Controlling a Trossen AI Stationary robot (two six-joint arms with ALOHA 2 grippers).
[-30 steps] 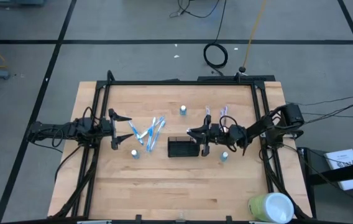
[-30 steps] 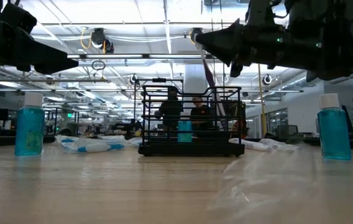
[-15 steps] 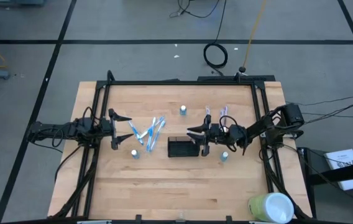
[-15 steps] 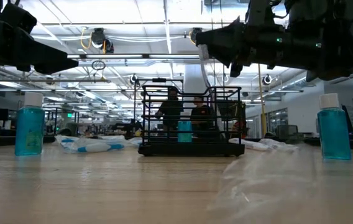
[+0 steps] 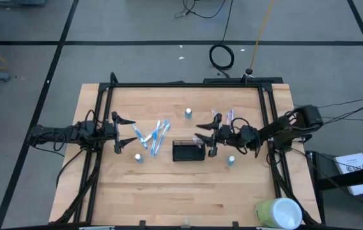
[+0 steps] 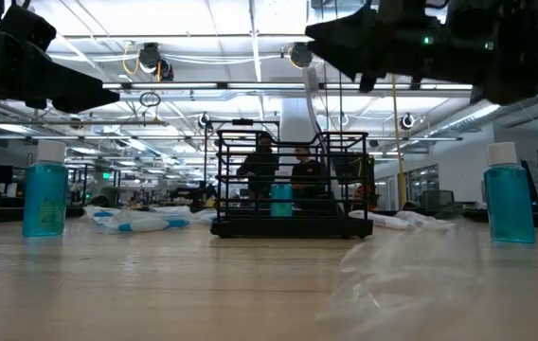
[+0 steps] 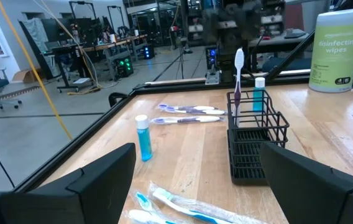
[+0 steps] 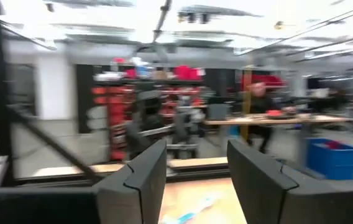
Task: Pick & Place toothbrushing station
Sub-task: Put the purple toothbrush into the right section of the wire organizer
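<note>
Nearest the front edge of the tabletop (image 5: 181, 191) I see bare wood, with a white-lidded tub of wipes (image 5: 278, 213) at the front right corner. Farther in, two small blue bottles stand on either side of the centre: the left bottle (image 5: 139, 158) and the right bottle (image 5: 231, 160). Between them, near the middle of the tabletop, sits the toothbrush holder (image 5: 188, 151), a low black wire box. In my left wrist view a white toothbrush (image 7: 238, 74) stands upright in it at its far end.

My right gripper (image 5: 206, 135) hangs just beside the holder's right end, raised above the tabletop, and its jaws stand apart with nothing between them. In the low view it passes across the top of the picture, above the holder (image 6: 293, 180).

My left gripper (image 5: 126, 132) waits near the left edge, well apart from the holder, jaws spread wide and empty. Between it and the holder lies a loose cluster of wrapped toothbrushes (image 5: 153, 135).

Beyond the right gripper, toward the back edge, three more wrapped toothbrushes (image 5: 229, 115) lie flat, and a third blue bottle (image 5: 188, 113) stands behind the centre. Past the table, in the low view, seated people (image 6: 278, 170) show through the holder's wires.
</note>
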